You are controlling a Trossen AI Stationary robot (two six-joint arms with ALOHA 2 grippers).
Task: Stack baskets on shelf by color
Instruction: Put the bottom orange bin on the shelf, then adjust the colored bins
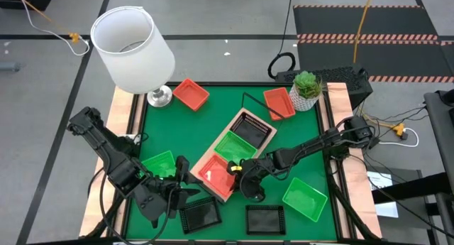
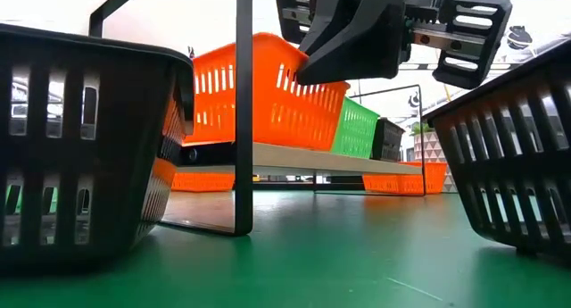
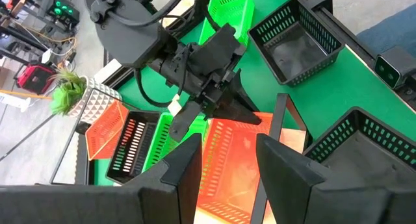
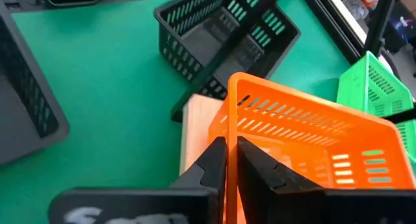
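Note:
The light-wood shelf [image 1: 270,133] lies slantwise on the green mat. It carries a black basket [image 1: 246,124], a green basket [image 1: 228,144] and, at its near-left end, an orange basket [image 1: 211,171]. My right gripper [image 1: 243,175] is shut on this orange basket [image 4: 305,130]. My left gripper [image 3: 234,169] hovers open over the mat just left of the shelf's end, with nothing between its fingers. Loose baskets rest on their bottoms on the mat: a green one [image 1: 159,163], two black ones [image 1: 199,215] [image 1: 264,218], another green one [image 1: 305,198], and two orange ones [image 1: 190,94] [image 1: 278,103]. My right gripper pinches one side wall of the orange basket at its rim [image 4: 230,160], one finger [image 4: 211,160] outside and one finger [image 4: 260,165] inside. The fingers slant down from the table's right. The basket sits slightly tilted over the shelf's near-left end [image 4: 198,120].
A white lamp [image 1: 133,47] stands at the far left and a potted plant [image 1: 306,89] at the far right corner. The two black baskets [image 2: 80,138] [image 2: 517,156] flank the near edge. Bare mat shows left of the shelf's far end.

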